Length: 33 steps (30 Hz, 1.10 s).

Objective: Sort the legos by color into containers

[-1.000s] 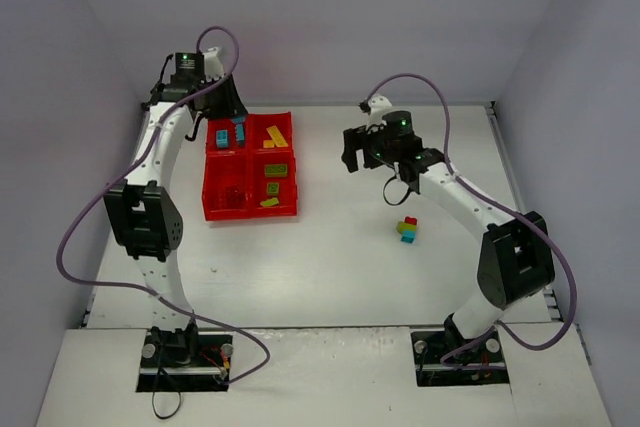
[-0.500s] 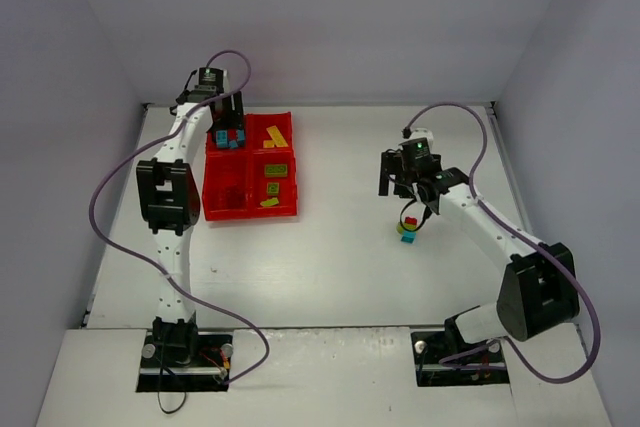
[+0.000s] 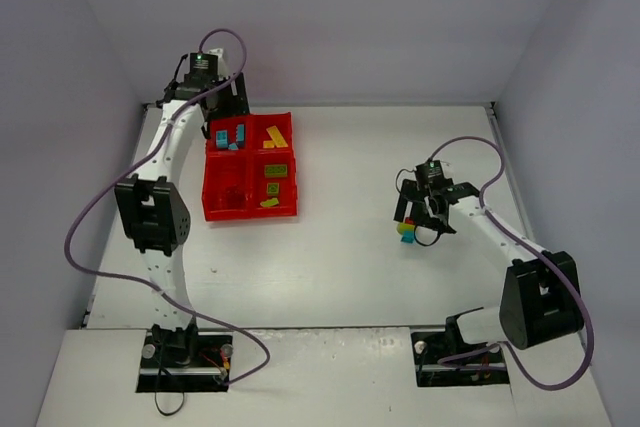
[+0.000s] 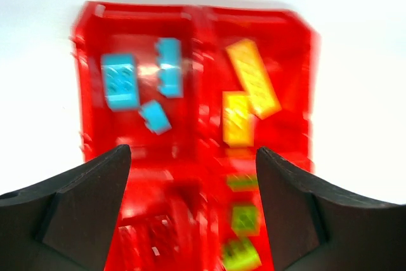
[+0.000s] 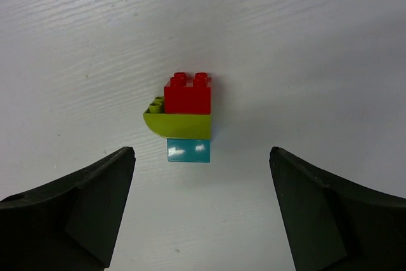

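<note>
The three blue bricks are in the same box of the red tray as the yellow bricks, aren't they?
Not quite. The three blue bricks have their own box in the red tray. The yellow bricks lie in the box next to it, across the divider. The left wrist view shows this.

Glossy, translucent red plastic for the tray [image 3: 250, 214] at upper left of the overhead frame, with smooth, shiny plastic legos [image 4: 119, 88] inside. At centre of the right wrist view, a glossy red, green and cyan clump [image 5: 184, 118] on a matt white table [image 5: 304, 42] faintly ribbed with fine lines. Matt dark fingers [image 5: 70, 214] in the lower corners.
</note>
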Tool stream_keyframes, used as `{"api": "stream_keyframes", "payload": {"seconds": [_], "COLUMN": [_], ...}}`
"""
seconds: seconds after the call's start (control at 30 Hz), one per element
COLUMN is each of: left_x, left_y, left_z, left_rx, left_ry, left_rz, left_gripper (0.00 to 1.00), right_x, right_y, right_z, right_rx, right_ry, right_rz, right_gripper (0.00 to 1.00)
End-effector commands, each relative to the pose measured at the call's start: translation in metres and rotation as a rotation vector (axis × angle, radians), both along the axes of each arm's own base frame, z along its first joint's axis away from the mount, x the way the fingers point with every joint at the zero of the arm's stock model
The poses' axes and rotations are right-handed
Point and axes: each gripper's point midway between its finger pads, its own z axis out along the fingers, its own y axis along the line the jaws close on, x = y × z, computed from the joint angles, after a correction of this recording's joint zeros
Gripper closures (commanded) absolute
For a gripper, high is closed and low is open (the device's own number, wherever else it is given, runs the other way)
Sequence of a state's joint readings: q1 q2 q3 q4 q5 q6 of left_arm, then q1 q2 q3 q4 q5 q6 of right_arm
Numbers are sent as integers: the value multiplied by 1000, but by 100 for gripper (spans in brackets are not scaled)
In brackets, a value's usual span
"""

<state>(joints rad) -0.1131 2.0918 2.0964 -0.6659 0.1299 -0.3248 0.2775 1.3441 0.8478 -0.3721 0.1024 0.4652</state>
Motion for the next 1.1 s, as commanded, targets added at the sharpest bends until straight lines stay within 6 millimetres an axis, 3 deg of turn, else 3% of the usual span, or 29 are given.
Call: {"api": "stream_keyframes", "payload": {"seconds": [0.0,0.03,0.07,0.2,0.37,0.57,0.67,0.77,0.8,0.87,0.9,0.97,1.03,1.07], "left_x": [-37,-46,-55,-86,-106,-109,-109,-109,-109,-109,-110,-111,-113,-115], "left_y": [-46,-55,-63,-102,-115,-118,-120,-121,-121,-122,-123,-126,-130,-135], "left_z": [64,53,60,54,40,36,37,37,38,40,41,46,49,52], "left_rx": [-62,-58,-62,-85,-94,-109,-115,-120,-123,-128,-133,-147,-161,-181], "left_ry": [-89,-62,-72,-33,14,30,29,30,29,26,24,18,13,13], "left_rz": [-88,-112,-136,-238,-278,-284,-287,-290,-290,-295,-300,-321,-343,-369], "left_gripper": [27,27,27,27,27,27,27,27,27,27,27,27,27,27], "right_x": [2,1,3,6,13,16,19,25,27,36,41,57,70,82], "right_y": [5,5,7,13,16,20,22,23,24,33,37,60,78,99], "right_z": [-6,-11,-11,-22,-27,-38,-42,-42,-42,-36,-32,-17,-1,17], "right_rx": [39,38,44,59,66,73,74,70,68,58,51,61,41,46], "right_ry": [29,48,53,89,91,109,104,88,84,51,30,-39,-111,-191], "right_rz": [-21,-20,-18,-8,-18,-24,-16,-10,-3,46,69,169,293,369], "right_gripper": [17,19,20,25,24,29,39,57,68,80,90,99,100,100]}}
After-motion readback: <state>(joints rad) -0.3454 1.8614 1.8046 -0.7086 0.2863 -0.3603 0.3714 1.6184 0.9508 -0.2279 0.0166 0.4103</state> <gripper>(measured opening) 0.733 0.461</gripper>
